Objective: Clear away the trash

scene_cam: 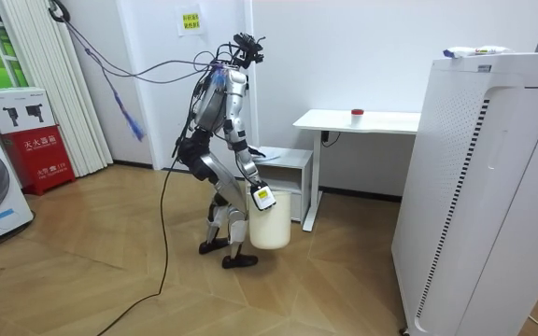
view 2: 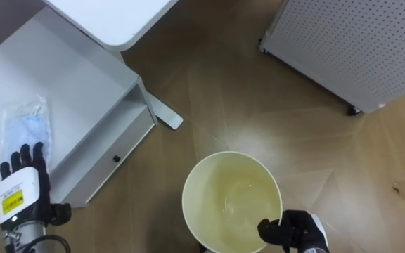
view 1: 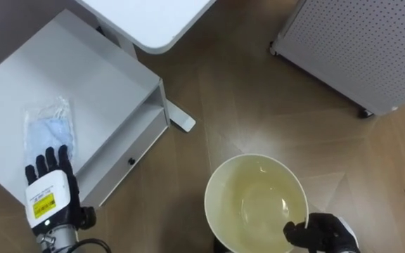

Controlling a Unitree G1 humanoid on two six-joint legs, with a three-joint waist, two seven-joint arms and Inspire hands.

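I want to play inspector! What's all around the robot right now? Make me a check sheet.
Surface: low white cabinet with a flat top, beside the robot.
Job's things: clear packet with something blue inside, lying flat on the cabinet; cream bucket, nothing seen inside.
Clutter: nothing seen.
Hands: left hand open, fingers straight, fingertips at the packet's near end, contact unclear; right hand curled over the bucket's rim, holding it.
Cables: apart from the robot's own, a white one on the floor and a dark one under the desk.
Surroundings: wooden floor; white desk above the cabinet, small red thing on it; perforated white unit to the robot's right.
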